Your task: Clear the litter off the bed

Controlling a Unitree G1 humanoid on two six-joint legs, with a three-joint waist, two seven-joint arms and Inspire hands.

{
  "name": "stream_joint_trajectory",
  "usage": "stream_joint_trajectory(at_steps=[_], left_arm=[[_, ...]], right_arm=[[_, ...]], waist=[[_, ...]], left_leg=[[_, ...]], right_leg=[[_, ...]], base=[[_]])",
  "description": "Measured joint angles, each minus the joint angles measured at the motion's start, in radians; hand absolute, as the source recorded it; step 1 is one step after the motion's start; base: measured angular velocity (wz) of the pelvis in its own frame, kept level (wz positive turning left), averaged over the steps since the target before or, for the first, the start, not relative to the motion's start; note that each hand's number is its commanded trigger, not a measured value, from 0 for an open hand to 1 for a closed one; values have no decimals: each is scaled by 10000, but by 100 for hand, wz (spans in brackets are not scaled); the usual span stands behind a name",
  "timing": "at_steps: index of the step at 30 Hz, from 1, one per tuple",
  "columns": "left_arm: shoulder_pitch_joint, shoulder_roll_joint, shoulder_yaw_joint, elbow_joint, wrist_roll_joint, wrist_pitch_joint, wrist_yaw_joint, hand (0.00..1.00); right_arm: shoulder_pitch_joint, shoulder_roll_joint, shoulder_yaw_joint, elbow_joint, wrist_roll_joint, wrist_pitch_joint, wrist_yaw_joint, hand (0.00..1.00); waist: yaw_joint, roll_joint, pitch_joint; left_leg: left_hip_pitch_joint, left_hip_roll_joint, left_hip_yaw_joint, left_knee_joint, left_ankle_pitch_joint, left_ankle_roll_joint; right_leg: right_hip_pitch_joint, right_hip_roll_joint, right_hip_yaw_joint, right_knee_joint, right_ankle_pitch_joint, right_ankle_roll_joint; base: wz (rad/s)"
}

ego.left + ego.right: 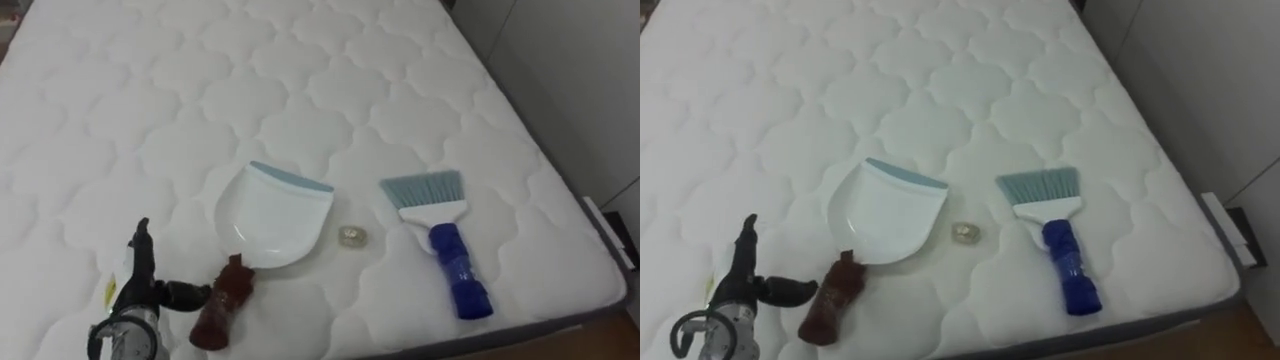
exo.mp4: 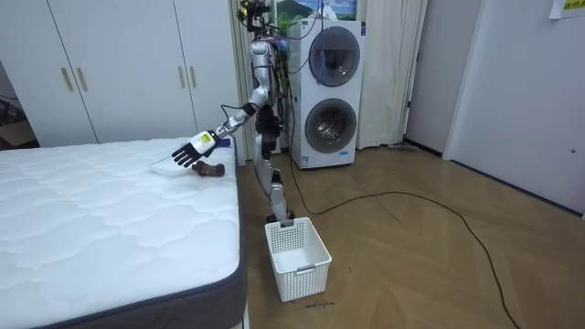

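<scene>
At the near left of the bed, the left hand has its fingers spread wide and empty. The dustpan handle lies just beside its thumb, and the brush is well to the right.

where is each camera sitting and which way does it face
left eye view: on the robot's head, looking down at the bed, dustpan and brush; left hand at lower left.
right eye view: beside it on the head, same downward look, same hand.
room view: off in the room, facing the bed and the whole standing robot, basket by its feet.
shared: bed, dustpan and left hand show in all three.
</scene>
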Motion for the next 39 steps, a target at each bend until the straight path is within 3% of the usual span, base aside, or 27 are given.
stream_joint_trajectory(at_steps=[3, 8, 14, 19, 32, 36, 39], left_arm=[[-55, 160, -249, -14, -4, -238, 136, 0], [-276, 239, -460, 24, -251, -274, 142, 0], [-1119, 301, -573, 1677, -370, -350, 130, 0], [-1399, 228, -670, 2649, -574, -344, 22, 0], [-2065, 153, -740, 4042, -1164, -398, -15, 0], [-2141, -24, -845, 4055, -1544, -398, 6, 0], [-2517, -158, -921, 4391, -2091, -386, 30, 0]], right_arm=[[-8, -3, 251, -92, 47, -7, -10, 0], [-210, -10, 316, -40, 169, -5, -8, 0], [-729, -12, 614, 88, 1026, -11, -53, 0], [-1157, -8, 690, 396, 1690, -28, -53, 0], [-1844, -24, 1083, 475, 2200, -242, -130, 0], [-1996, -13, 1338, 741, 2627, -234, -125, 0], [-2206, -12, 1532, 856, 2635, -241, -149, 0]], waist=[[-4, 44, -1], [-95, 93, -15], [-173, 110, 26], [-187, -2, 99], [-211, 44, 152], [-185, 14, 179], [-220, -4, 208]], left_leg=[[-13, 14, 62, 14, 0, 0], [-345, 19, 66, 22, 1, 0], [-831, 26, 82, 96, 56, 76], [-1315, 25, 92, 118, 135, 103], [-2070, 25, 119, 327, 134, 103], [-2162, 18, 123, 348, 134, 103], [-2551, 24, 50, 419, 141, 112]], right_leg=[[-18, -10, -15, 8, 2, -1], [-451, -3, -35, 190, 3, -2], [-977, -19, -54, 370, 64, 20], [-1427, -52, -241, 440, 143, 27], [-2097, -167, -885, 522, 143, 26], [-2150, -188, -1066, 504, 143, 27], [-2497, -185, -1120, 526, 165, 3]], base=[[-7], [-1], [-2], [0], [2], [4], [1]])
